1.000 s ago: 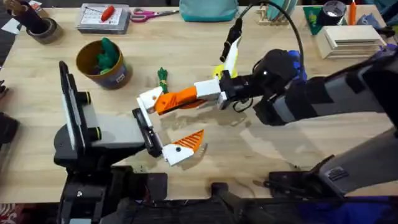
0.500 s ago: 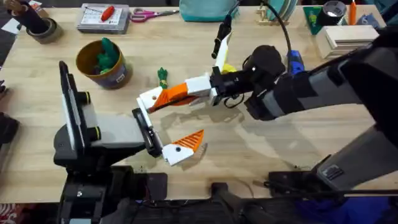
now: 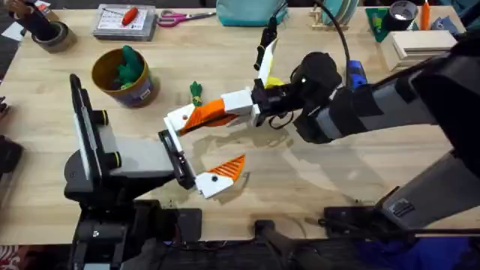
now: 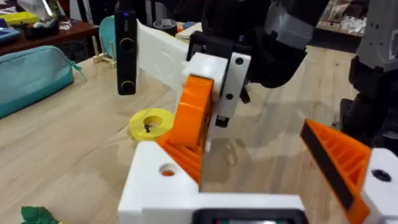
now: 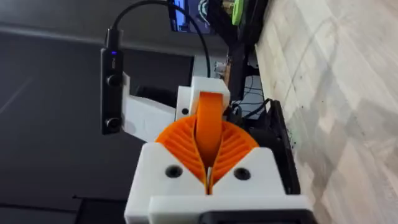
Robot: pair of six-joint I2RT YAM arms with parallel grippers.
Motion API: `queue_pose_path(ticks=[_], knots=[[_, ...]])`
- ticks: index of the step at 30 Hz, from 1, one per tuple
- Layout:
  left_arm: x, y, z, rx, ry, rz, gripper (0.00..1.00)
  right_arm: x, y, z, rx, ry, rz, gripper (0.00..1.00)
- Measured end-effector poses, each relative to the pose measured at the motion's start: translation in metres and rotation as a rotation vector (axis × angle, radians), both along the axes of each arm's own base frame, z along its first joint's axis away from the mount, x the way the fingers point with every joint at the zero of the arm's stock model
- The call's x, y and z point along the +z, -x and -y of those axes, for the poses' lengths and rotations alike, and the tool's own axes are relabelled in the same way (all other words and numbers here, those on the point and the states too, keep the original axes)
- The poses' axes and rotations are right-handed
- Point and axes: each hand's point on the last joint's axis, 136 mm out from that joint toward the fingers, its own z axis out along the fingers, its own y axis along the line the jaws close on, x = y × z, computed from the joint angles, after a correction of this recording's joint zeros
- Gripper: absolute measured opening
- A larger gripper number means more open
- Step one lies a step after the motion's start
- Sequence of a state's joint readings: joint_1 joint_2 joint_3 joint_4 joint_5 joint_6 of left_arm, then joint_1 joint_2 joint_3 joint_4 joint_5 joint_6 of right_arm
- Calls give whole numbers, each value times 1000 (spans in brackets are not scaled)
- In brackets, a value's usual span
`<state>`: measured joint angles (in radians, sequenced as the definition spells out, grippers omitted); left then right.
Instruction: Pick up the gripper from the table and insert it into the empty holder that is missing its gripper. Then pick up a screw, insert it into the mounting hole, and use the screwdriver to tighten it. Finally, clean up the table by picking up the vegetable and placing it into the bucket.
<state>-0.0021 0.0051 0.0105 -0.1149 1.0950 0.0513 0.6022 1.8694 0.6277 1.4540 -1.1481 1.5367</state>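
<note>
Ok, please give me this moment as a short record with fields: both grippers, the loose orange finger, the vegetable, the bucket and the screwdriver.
right gripper: shut on the orange finger
orange finger: held against the left arm's empty holder; fully seated or not, cannot tell
left gripper: open, one side with its orange pad
vegetable: lying on the table, beside the bucket, not in it
bucket: upright, green items inside
screwdriver: on the table behind the right arm, untouched

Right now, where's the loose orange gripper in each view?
Overhead: the gripper is mid-table, left of centre.
Left wrist: centre, above the white holder.
Right wrist: centre, between the orange pads.
Shared landmark: the right gripper clamped on it.
</note>
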Motion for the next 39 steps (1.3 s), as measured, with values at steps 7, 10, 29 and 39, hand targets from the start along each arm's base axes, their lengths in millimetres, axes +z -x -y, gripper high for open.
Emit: queue_pose_path(ticks=[7, 10, 29, 39], knots=[[0, 1, 1, -8, 1, -1, 985, 0, 2, 3, 24, -1, 21, 9], [0, 2, 1, -14, 1, 0, 986, 0, 1, 5, 32, -1, 25, 9], [0, 2, 1, -14, 1, 0, 986, 2, -4, 5, 65, 14, 29, 9], [0, 2, 1, -15, -6, 15, 985, 3, -5, 6, 64, -3, 57, 9]])
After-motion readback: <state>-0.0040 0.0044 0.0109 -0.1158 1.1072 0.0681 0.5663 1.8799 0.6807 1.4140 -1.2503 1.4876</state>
